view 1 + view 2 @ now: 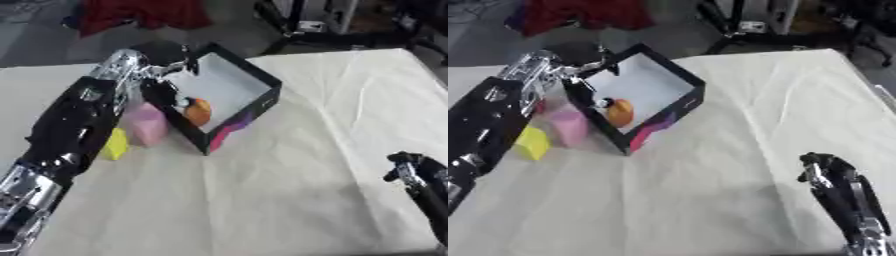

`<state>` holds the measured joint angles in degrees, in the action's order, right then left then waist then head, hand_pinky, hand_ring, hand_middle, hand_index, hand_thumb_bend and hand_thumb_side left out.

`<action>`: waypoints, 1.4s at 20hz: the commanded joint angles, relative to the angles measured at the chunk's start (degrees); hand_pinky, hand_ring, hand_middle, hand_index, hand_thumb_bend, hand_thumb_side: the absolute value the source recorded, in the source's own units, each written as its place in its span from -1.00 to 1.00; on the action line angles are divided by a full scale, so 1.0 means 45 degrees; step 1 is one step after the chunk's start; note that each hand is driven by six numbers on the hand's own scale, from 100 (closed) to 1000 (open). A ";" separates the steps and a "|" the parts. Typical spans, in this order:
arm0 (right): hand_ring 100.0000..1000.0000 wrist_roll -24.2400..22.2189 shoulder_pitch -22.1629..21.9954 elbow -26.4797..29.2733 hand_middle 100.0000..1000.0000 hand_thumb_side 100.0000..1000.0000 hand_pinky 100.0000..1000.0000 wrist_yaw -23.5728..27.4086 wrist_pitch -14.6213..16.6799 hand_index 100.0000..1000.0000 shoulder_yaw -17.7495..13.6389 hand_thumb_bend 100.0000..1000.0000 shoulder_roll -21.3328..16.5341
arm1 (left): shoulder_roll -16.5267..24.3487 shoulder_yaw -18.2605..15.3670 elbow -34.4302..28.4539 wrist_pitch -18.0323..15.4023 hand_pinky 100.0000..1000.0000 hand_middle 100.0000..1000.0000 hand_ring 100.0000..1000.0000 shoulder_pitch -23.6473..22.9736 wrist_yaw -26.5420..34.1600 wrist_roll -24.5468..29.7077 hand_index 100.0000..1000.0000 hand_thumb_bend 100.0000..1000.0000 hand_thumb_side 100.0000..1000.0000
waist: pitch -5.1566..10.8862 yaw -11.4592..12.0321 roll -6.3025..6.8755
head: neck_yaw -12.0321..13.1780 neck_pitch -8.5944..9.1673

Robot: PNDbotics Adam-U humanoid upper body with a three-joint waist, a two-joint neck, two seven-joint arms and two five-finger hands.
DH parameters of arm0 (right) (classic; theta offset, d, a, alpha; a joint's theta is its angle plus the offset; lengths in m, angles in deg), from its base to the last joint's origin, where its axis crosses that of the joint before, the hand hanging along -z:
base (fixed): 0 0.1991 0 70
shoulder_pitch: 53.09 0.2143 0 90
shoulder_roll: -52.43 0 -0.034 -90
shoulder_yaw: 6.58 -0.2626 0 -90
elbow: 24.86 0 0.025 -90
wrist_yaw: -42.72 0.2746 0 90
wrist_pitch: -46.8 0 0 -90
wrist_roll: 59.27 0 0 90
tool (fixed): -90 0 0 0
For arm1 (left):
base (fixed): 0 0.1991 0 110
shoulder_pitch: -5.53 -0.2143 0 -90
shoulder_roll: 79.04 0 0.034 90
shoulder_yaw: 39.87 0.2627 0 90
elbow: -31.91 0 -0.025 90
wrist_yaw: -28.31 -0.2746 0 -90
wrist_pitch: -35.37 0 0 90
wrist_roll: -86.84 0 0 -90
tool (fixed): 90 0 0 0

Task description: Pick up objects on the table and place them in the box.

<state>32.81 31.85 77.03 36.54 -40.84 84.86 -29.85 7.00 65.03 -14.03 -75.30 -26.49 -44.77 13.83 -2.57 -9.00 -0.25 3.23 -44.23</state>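
A black box (250, 116) with a white inside stands tilted at the table's far middle. In it lies an orange object (199, 111) with a black and white fingertip of my left hand next to it. A pink block (147, 125) stands on the cloth against the box's left outer wall, and a yellow block (115, 145) lies a little further left. My left arm reaches up from the lower left, partly covering both blocks. My left hand (162, 56) hovers at the box's far left corner, fingers relaxed over the rim and holding nothing. My right hand (820, 169) rests at the lower right.
A wrinkled white cloth (289, 175) covers the table. Beyond the far edge there is a red cloth (144, 12) on the floor and dark stand legs (324, 32).
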 commanded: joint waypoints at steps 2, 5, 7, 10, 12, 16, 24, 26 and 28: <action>-0.08 -0.0040 0.0099 0.0127 -0.30 0.20 0.36 0.0088 0.0015 0.19 -0.0062 -1.00 -0.0097 | 0.0584 -0.0204 -0.0262 -0.0008 0.38 0.28 0.14 0.0324 -0.0092 -0.0257 0.69 0.07 -0.02 | 0.0188 0.0032 -0.0191 | -0.0102 0.0024; -0.08 0.0017 0.0047 0.0118 -0.30 0.20 0.36 0.0076 0.0002 0.19 -0.0132 -1.00 -0.0117 | 0.1398 -0.0209 -0.1018 -0.0280 0.41 0.30 0.16 0.0573 0.0372 -0.0117 0.66 -0.04 -0.07 | 0.0239 0.0153 -0.0150 | -0.0223 0.0024; -0.08 0.0054 -0.0003 0.0108 -0.30 0.20 0.36 0.0053 -0.0004 0.19 -0.0176 -1.00 -0.0141 | 0.2064 -0.0238 -0.1671 -0.0565 0.43 0.29 0.17 0.0736 0.0715 0.0031 0.65 -0.11 -0.14 | 0.0284 0.0285 -0.0096 | -0.0350 0.0024; -0.08 0.0123 -0.0091 0.0086 -0.30 0.21 0.36 0.0004 -0.0018 0.19 -0.0252 -1.00 -0.0186 | 0.3025 -0.0284 -0.2577 -0.0994 0.46 0.30 0.19 0.0662 0.1288 0.0460 0.66 -0.16 -0.21 | 0.0348 0.0483 0.0002 | -0.0534 0.0024; -0.08 0.0168 -0.0135 0.0080 -0.30 0.20 0.36 -0.0033 -0.0022 0.19 -0.0294 -1.00 -0.0230 | 0.3700 -0.0156 -0.2929 -0.1376 0.49 0.32 0.26 0.0403 0.1701 0.0856 0.67 -0.16 -0.27 | 0.0387 0.0570 0.0068 | -0.0623 0.0024; -0.08 0.0210 -0.0156 0.0086 -0.30 0.20 0.36 -0.0078 -0.0017 0.19 -0.0325 -1.00 -0.0309 | 0.5083 0.0582 -0.3039 -0.2217 0.51 0.35 0.32 -0.0410 0.2552 0.1702 0.68 -0.16 -0.36 | 0.0410 0.0610 0.0158 | -0.0744 0.0024; -0.08 0.0104 -0.0054 0.0104 -0.30 0.20 0.36 -0.0080 -0.0002 0.19 -0.0211 -1.00 -0.0359 | 0.6933 0.1962 -0.2892 -0.3820 0.48 0.33 0.30 -0.2393 0.4362 0.3511 0.66 -0.20 -0.53 | 0.0308 0.0350 0.0191 | -0.0648 0.0024; -0.08 0.0100 -0.0044 0.0107 -0.30 0.20 0.36 -0.0077 -0.0002 0.19 -0.0208 -1.00 -0.0351 | 0.6843 0.2099 -0.2887 -0.3792 0.48 0.32 0.29 -0.2503 0.4859 0.4009 0.66 -0.28 -0.62 | 0.0296 0.0330 0.0181 | -0.0633 0.0024; -0.08 0.0098 -0.0033 0.0111 -0.30 0.19 0.36 -0.0071 0.0002 0.19 -0.0209 -1.00 -0.0344 | 0.6687 0.2141 -0.2969 -0.3593 0.48 0.32 0.29 -0.2524 0.5356 0.4505 0.66 -0.28 -0.62 | 0.0293 0.0321 0.0167 | -0.0657 0.0024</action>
<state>33.43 31.30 76.99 36.43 -40.92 84.05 -30.26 35.74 74.74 -26.77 -87.18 -38.62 -22.21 28.30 -2.14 -7.45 -0.10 0.24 -44.23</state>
